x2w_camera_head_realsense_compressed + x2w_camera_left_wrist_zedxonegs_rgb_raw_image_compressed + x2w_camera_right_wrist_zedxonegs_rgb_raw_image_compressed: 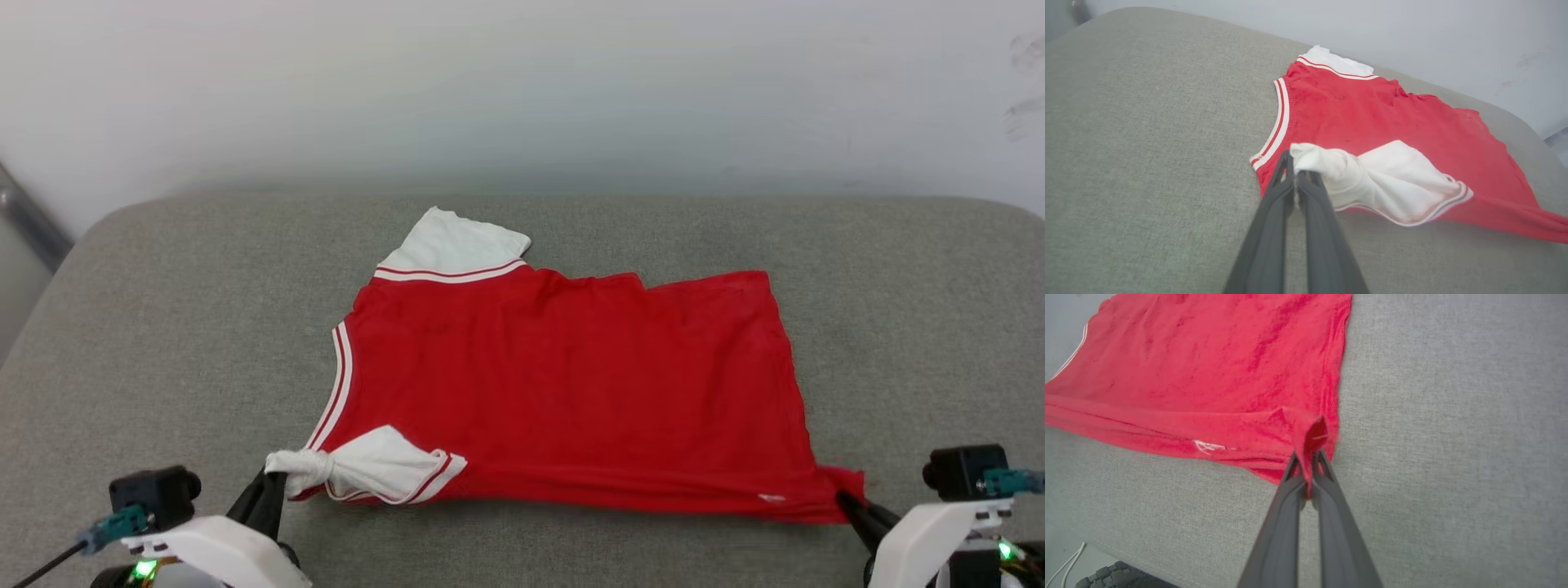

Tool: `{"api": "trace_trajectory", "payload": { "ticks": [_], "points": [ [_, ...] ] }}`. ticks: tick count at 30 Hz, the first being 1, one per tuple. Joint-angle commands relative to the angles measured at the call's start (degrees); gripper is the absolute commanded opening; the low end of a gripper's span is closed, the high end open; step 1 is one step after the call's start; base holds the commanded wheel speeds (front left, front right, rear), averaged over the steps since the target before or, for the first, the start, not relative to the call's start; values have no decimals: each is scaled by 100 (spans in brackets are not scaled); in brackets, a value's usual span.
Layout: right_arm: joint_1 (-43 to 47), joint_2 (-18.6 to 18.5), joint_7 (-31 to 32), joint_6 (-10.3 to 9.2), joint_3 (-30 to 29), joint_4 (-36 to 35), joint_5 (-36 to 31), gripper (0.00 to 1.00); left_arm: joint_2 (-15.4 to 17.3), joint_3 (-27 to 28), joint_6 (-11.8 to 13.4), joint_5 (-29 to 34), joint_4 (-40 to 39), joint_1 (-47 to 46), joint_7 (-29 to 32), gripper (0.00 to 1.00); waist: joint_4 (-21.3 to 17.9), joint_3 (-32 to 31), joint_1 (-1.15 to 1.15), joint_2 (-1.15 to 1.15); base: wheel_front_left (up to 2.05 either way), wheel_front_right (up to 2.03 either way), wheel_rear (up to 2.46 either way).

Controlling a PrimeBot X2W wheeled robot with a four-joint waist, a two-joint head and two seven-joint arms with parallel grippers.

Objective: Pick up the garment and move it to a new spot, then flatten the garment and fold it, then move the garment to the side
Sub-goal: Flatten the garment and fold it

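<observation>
The left gripper (pixel 1294 165) is pinched tight on the twisted tip of a white sleeve (pixel 1392 183). The right gripper (pixel 1308 461) is clamped on the red hem corner (pixel 1316 435). Both grips sit near the front edge of the grey cushion (pixel 163 327). From them the garment (pixel 563 376) spreads flat across the cushion's middle, plain red side up. The cloth looks light, limp and stretchy, so it would likely sag between holds. Seamed corners and hems, taken with a fold of fabric, seem the surest places to grip.
</observation>
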Motion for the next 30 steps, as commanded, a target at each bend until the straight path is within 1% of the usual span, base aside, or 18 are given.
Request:
{"api": "trace_trajectory", "payload": {
  "ticks": [1,3,4,9,15,20,21,22,23,24,25,26,30],
  "points": [
    [-277,56,23,-9,-5,-34,-39,0,-34,-35,-73,31,108,-215,33,0,7,225,1,0,0,0,0],
    [-551,41,47,-8,62,19,-121,0,-66,-76,-187,52,291,-562,36,0,-18,431,1,0,0,0,0],
    [-551,41,47,-8,62,19,-121,0,-66,-76,-187,52,291,-562,36,0,-18,431,1,0,0,0,0],
    [-1347,-9,-58,-8,227,302,-199,0,-143,-59,-375,120,687,-1225,-139,0,-91,974,1,0,0,0,0],
    [-2088,-24,-192,-8,449,901,-341,0,-321,-166,-627,134,1211,-1908,-222,0,-95,1540,1,0,0,0,0],
    [-2407,12,-374,-8,734,1565,-286,0,-517,-305,-904,19,1892,-2281,-142,0,-132,1756,1,0,0,0,0],
    [-2413,21,-420,-9,796,1718,-273,18,-557,-325,-959,-34,2048,-2319,-102,6,-141,1761,1,0,0,0,0],
    [-2396,32,-468,-10,853,1859,-259,45,-592,-333,-1008,-76,2186,-2355,-84,27,-152,1757,1,0,0,0,0],
    [-2393,39,-524,-10,904,1969,-231,85,-606,-332,-1051,-102,2304,-2398,-102,44,-165,1743,1,0,0,0,0],
    [-2405,49,-599,-10,954,2075,-201,100,-622,-322,-1086,-132,2444,-2403,-118,67,-176,1717,1,0,0,0,0],
    [-2414,52,-708,-10,989,2137,-171,100,-647,-329,-1130,-178,2559,-2387,-102,91,-185,1680,1,0,0,0,0],
    [-2408,59,-851,-11,996,2192,-130,100,-671,-318,-1159,-217,2671,-2377,-106,100,-192,1625,1,0,0,0,0],
    [-2295,41,-1587,-10,1027,2183,25,100,-648,-249,-1266,-303,2938,-2341,-189,100,-192,1335,1,0,0,0,0]
  ]
}}
